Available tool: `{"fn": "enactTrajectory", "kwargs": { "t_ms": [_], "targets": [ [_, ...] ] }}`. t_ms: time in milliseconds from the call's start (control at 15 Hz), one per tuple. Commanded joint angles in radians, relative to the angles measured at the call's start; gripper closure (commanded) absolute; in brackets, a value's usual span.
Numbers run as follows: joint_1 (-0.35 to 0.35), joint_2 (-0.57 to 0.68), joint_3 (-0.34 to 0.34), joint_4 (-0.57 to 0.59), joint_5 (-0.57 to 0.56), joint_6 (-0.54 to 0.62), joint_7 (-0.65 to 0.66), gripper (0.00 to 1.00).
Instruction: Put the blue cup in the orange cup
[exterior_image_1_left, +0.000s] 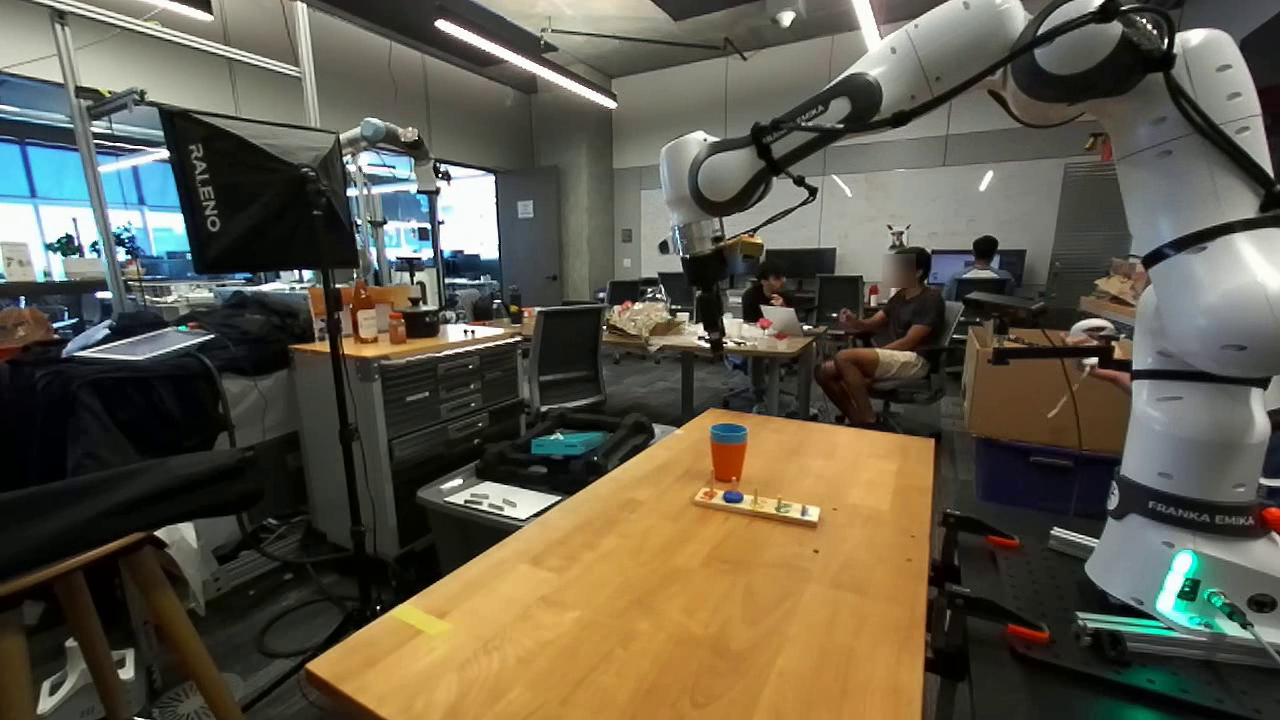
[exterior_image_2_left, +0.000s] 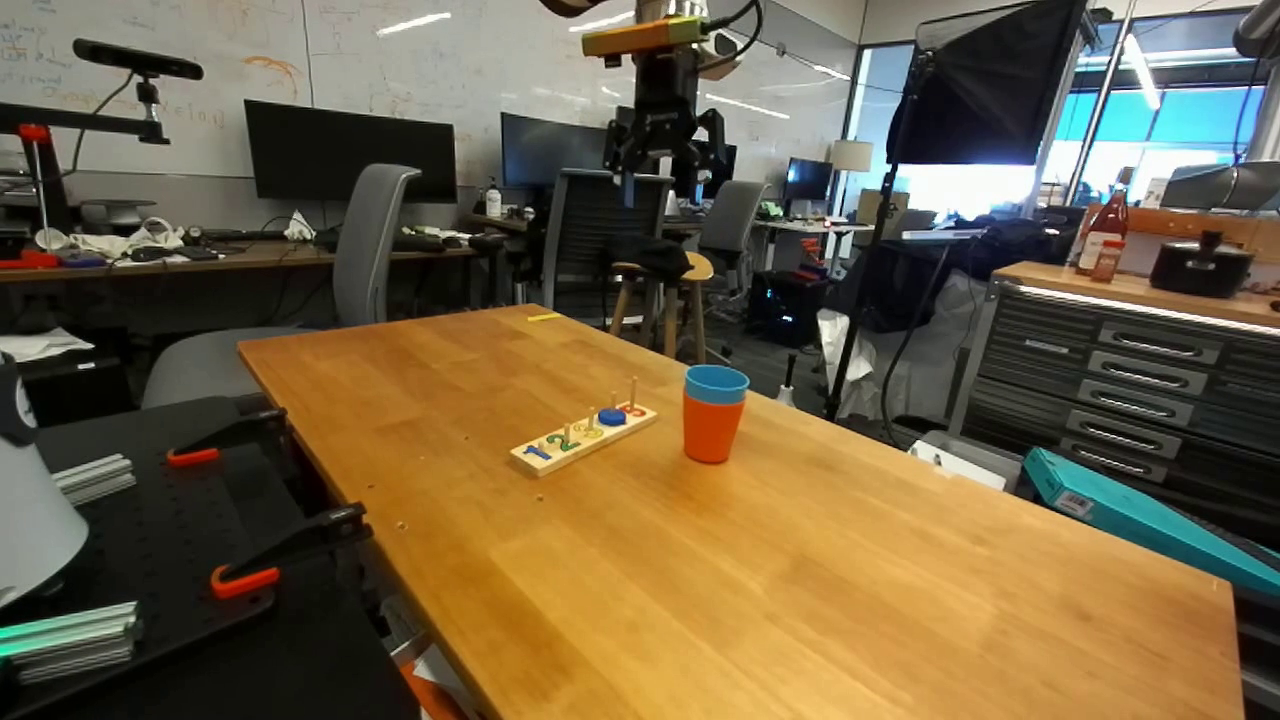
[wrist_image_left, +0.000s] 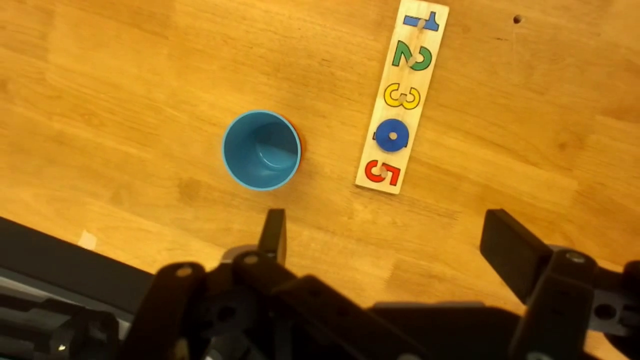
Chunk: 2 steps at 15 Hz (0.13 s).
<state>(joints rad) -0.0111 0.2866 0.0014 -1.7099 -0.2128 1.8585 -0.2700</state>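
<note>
The blue cup (exterior_image_1_left: 729, 433) sits upright inside the orange cup (exterior_image_1_left: 728, 463). Only the blue cup's rim band shows above the orange one; the rest of its outside is hidden. The same stack, blue cup (exterior_image_2_left: 716, 382) over orange cup (exterior_image_2_left: 712, 432), stands on the wooden table. In the wrist view I look down into the blue cup (wrist_image_left: 261, 150), which looks empty, with a thin edge of the orange cup (wrist_image_left: 302, 141) beside it. My gripper (wrist_image_left: 385, 225) is open with nothing between its fingers. It hangs well above the table in both exterior views (exterior_image_1_left: 713, 345) (exterior_image_2_left: 658, 188), apart from the cups.
A wooden number board (wrist_image_left: 382, 110) with short pegs lies beside the cups, a blue disc (wrist_image_left: 392, 135) on one peg. The wooden table (exterior_image_2_left: 800, 560) has a free-standing light (exterior_image_1_left: 260, 195) and a drawer cabinet (exterior_image_1_left: 440, 400) beyond one long edge.
</note>
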Motion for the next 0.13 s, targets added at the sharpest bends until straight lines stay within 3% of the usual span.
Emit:
{"fn": "enactTrajectory", "kwargs": {
  "t_ms": [0, 67],
  "targets": [
    [-0.002, 0.005, 0.002, 0.001, 0.000, -0.002, 0.000, 0.00],
    [-0.002, 0.010, 0.002, 0.001, 0.000, -0.002, 0.000, 0.00]
  ]
}}
